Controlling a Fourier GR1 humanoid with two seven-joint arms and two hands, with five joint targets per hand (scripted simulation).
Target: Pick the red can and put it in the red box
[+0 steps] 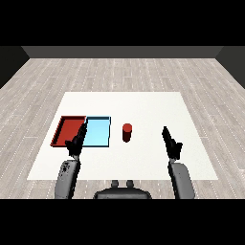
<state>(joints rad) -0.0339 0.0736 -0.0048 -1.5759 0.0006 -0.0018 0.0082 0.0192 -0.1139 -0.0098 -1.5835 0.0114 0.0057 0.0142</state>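
Observation:
A red can (127,132) stands upright on the white table (143,107), just right of the light blue tray (97,132). The red tray (67,130) lies to the left of the blue one, with nothing in it. My right hand (171,142) is raised to the right of the can, well apart from it, fingers straight and open. My left hand (76,141) hovers over the seam between the two trays near their front edge, fingers also straight, holding nothing.
The two trays lie side by side at the table's left middle. The table's front edge runs beneath both forearms (67,178). Grey wood floor surrounds the table.

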